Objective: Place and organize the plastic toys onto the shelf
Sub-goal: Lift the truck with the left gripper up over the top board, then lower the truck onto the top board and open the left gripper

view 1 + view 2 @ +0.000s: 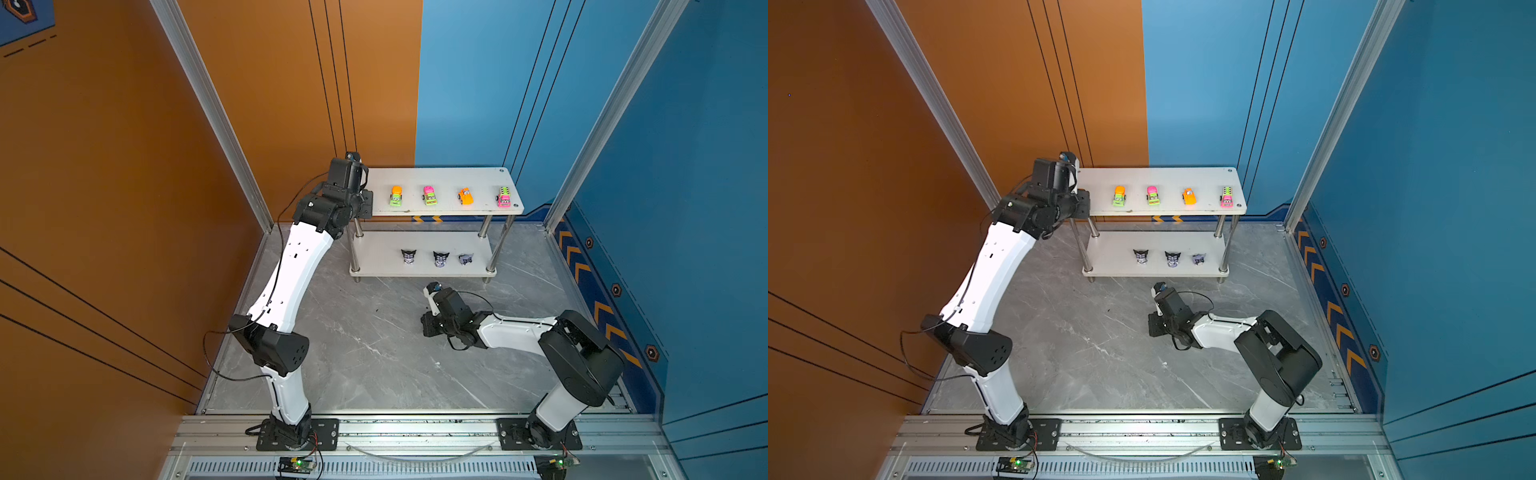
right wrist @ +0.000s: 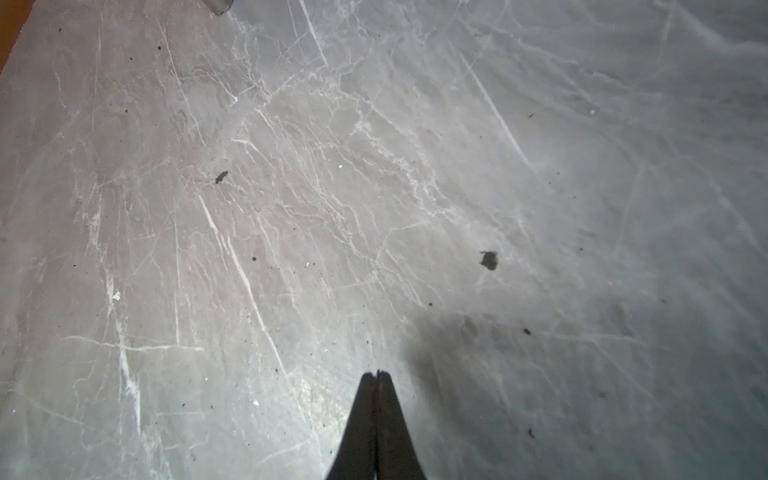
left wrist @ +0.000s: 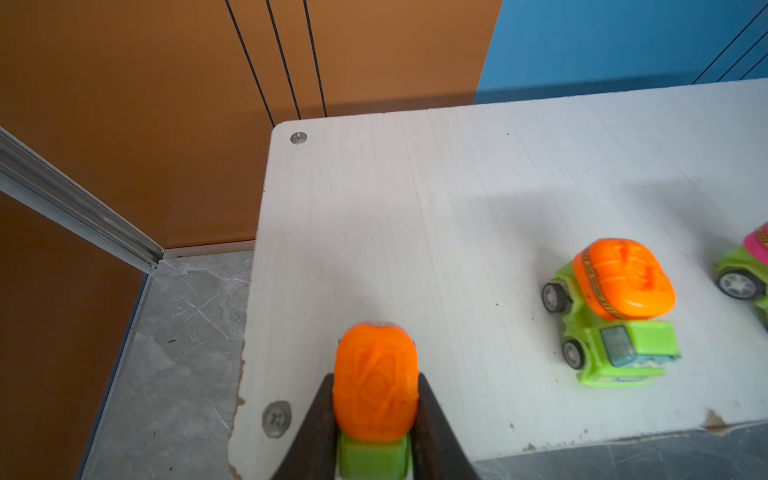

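My left gripper (image 3: 376,378) is shut on an orange-and-green toy car (image 3: 374,399), held at the left end of the top board of the white shelf (image 3: 415,208). Beside it on that board stands another orange-and-green car (image 3: 611,307). In both top views several neon cars stand in a row on the top board (image 1: 449,178), from the leftmost (image 1: 396,196) to the rightmost (image 1: 503,196). Three black-and-lilac figurines (image 1: 441,258) stand on the lower board. The left wrist (image 1: 345,195) hides the held car there. My right gripper (image 2: 377,376) is shut and empty, low over the table in front of the shelf.
The grey marble tabletop (image 1: 374,353) stretches in front of the shelf. An orange wall (image 1: 124,166) closes the left side and a blue wall the right, the back wall being half orange and half blue, with aluminium frame posts at the corners. The right arm (image 1: 515,332) lies low at the right front.
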Controlling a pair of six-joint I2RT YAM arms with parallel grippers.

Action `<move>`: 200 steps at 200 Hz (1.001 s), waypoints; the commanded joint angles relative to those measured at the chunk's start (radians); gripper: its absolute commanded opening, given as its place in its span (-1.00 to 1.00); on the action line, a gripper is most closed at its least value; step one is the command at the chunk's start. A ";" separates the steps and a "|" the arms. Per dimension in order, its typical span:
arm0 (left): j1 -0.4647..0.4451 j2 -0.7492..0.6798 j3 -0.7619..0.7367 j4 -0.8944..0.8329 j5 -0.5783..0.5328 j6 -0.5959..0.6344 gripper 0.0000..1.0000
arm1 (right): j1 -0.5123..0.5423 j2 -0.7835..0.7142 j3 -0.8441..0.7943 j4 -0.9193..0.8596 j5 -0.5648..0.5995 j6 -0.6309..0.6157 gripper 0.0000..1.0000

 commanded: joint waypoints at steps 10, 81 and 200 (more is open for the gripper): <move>0.013 0.025 0.039 -0.009 0.024 -0.021 -0.67 | -0.003 -0.011 -0.010 -0.022 0.019 0.015 -0.90; 0.017 0.042 0.047 -0.009 0.024 -0.031 -0.46 | -0.004 -0.006 -0.010 -0.022 0.018 0.014 -0.90; 0.023 0.053 0.055 -0.009 0.026 -0.035 -0.25 | -0.035 -0.004 -0.009 -0.024 0.022 0.015 -0.90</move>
